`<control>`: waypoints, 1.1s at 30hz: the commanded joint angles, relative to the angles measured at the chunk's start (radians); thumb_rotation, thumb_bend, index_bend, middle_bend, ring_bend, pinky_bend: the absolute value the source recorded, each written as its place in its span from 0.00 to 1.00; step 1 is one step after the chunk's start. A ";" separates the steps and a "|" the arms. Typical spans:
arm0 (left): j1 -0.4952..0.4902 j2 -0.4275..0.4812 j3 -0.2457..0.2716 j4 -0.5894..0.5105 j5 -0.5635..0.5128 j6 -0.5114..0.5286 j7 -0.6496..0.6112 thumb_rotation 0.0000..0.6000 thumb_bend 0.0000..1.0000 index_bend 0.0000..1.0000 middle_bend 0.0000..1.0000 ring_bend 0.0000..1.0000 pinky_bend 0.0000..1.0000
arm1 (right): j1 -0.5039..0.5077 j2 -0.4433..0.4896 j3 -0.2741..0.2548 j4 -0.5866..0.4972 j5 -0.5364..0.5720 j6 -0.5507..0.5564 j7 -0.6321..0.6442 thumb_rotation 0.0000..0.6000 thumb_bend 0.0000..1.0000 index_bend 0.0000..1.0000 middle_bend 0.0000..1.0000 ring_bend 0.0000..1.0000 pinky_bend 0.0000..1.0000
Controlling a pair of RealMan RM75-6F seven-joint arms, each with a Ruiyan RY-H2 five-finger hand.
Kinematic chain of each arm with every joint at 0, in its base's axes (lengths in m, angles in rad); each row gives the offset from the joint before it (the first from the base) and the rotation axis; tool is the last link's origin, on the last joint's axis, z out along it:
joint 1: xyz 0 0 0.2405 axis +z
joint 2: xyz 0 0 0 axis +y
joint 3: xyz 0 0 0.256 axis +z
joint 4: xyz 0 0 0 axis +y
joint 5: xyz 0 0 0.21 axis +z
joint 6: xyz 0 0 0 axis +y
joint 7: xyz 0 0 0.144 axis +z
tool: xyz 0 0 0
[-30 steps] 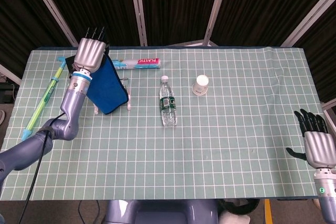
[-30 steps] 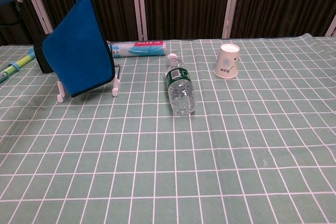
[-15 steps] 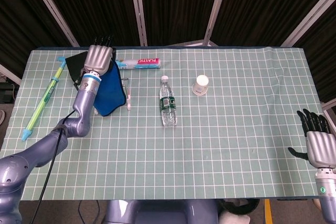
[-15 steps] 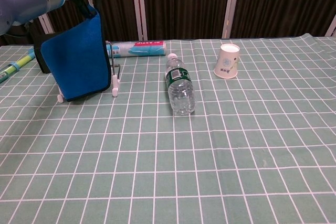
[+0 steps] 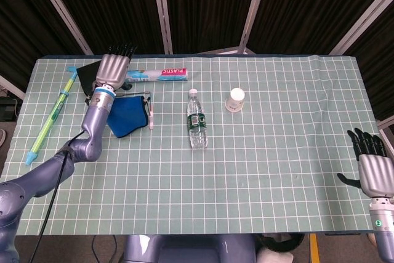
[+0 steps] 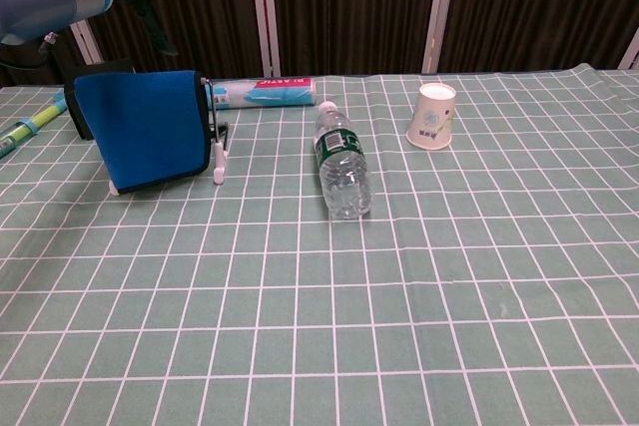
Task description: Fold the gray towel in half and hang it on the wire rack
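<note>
While the folded towel, blue in these views [image 6: 145, 129], hangs draped over the small wire rack with white feet [image 6: 218, 152], the left hand [image 5: 113, 69] hovers above the rack's far side, fingers straight, spread, empty, and clear of the cloth. Just behind the rack lies a white plastic-wrap roll with a red label [image 6: 262, 93]. Beside the rack, toward the table's middle, a clear plastic water bottle with a green label [image 6: 341, 163] lies on its side; well past it sits an upturned white paper cup [image 6: 433, 116]. On the rack's other side lies a green and blue stick [image 5: 52, 117]. Far from the rack, at the opposite table edge, the right hand [image 5: 372, 165] rests with fingers apart, empty.
</note>
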 commanded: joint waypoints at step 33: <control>0.736 0.555 0.348 -0.907 0.501 0.794 -0.166 1.00 0.14 0.00 0.00 0.00 0.00 | -0.031 0.039 -0.018 -0.024 -0.137 0.123 0.099 1.00 0.00 0.00 0.00 0.00 0.00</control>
